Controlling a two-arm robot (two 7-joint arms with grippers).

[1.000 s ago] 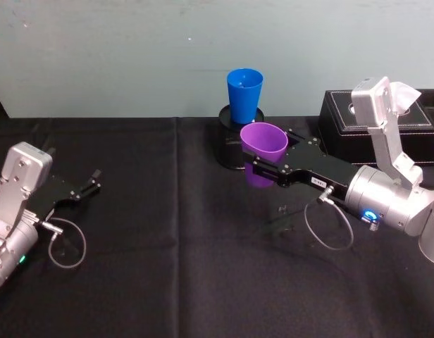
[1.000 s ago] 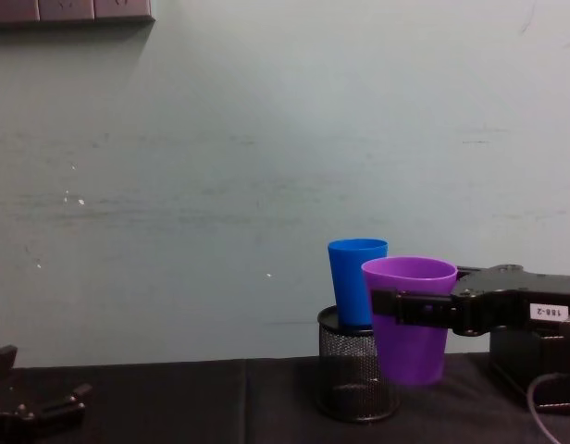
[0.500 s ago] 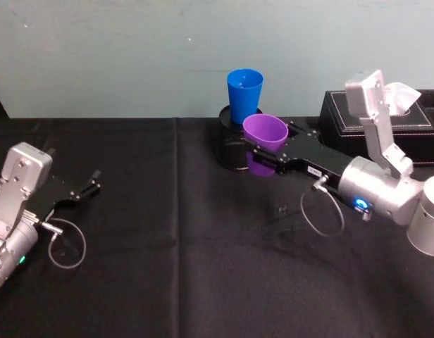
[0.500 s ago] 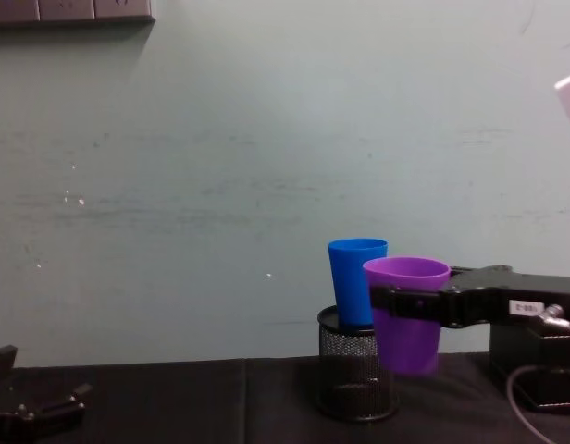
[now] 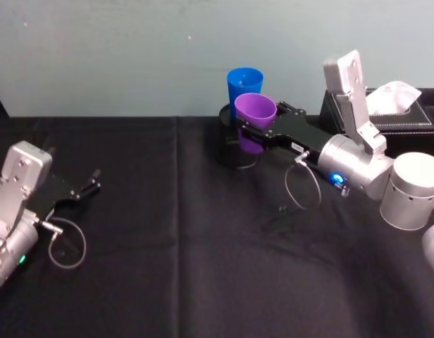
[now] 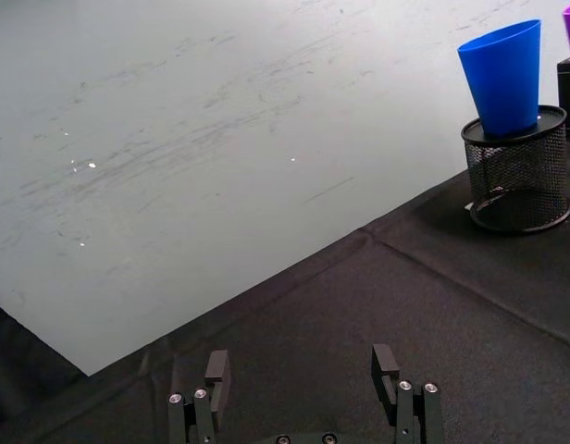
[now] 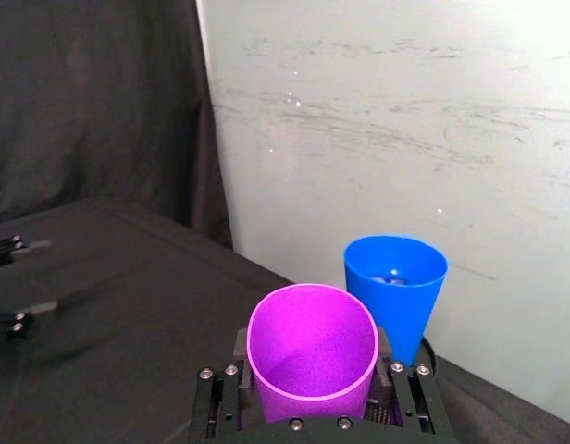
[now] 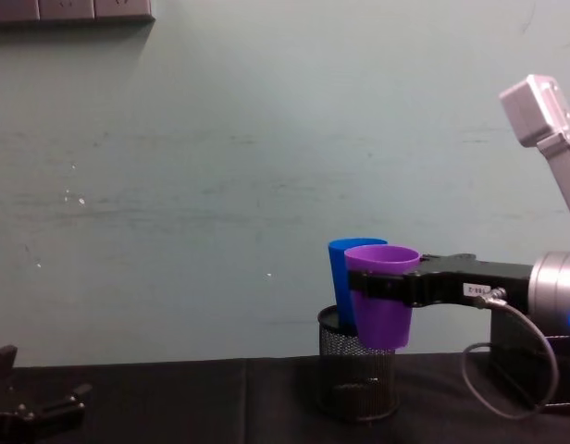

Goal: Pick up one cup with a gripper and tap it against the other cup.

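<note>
Purple tapered plastic tumbler hangs upright above black cloth surface, right pincer clamped on its wall below rim. Within last second right arm carried it farther and left, away from open surface, up against bright blue plastic tumbler standing on flat top of black wire-mesh pen holder. Rims now nearly level, side by side; real contact cannot tell. Judgement: tap is imminent or happening. Left pincer parked at near left, fingers spread, empty.
</note>
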